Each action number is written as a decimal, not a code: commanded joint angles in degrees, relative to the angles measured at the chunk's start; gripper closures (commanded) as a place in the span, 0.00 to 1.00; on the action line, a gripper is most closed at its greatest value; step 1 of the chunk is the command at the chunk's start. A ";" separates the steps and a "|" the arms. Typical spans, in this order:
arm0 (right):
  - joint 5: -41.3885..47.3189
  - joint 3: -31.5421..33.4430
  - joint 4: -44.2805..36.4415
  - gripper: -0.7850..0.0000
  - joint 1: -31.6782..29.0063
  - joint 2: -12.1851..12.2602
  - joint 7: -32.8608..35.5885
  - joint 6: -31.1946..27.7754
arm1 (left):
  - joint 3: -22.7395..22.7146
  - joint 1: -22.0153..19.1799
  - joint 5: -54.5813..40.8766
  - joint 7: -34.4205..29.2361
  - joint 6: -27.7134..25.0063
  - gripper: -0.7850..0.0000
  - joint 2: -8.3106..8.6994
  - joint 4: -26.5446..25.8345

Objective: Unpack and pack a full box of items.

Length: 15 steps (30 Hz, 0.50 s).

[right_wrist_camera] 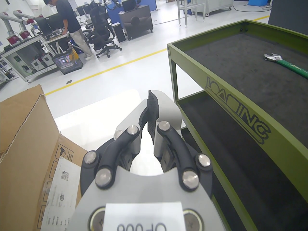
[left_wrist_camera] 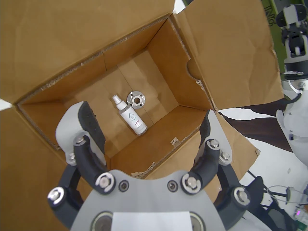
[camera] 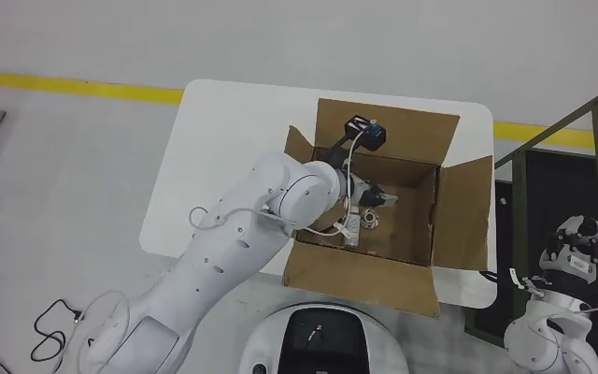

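Note:
An open cardboard box (camera: 453,201) stands on the white table (camera: 224,140) with its flaps spread. On its floor lie a white spray bottle (left_wrist_camera: 131,118) and a round metal flange (left_wrist_camera: 136,99), touching at the bottle's neck. My left gripper (left_wrist_camera: 146,118) hangs open above the box's inside, high over both items, with nothing between its fingers; it also shows over the box (camera: 378,198). My right gripper (right_wrist_camera: 151,106) is shut and empty, off the table's right end, between the box's outer wall (right_wrist_camera: 24,133) and a green cart.
The olive green cart (right_wrist_camera: 240,97) stands close on the right, with a green-handled wrench (right_wrist_camera: 286,63) on its dark top shelf. The box's walls and raised flaps (left_wrist_camera: 228,37) surround the left gripper. My black left wrist camera is by the far flap.

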 commanded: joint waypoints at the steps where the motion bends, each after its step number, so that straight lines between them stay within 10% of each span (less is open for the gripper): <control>1: 0.00 0.00 0.00 1.00 0.00 0.00 0.00 0.00 | -0.06 0.04 0.02 0.07 -0.25 0.00 0.03 -0.13; 15: 0.00 0.00 0.00 1.00 0.00 0.00 0.00 0.00 | -0.12 1.12 -0.51 2.71 -0.77 0.00 -0.07 -0.30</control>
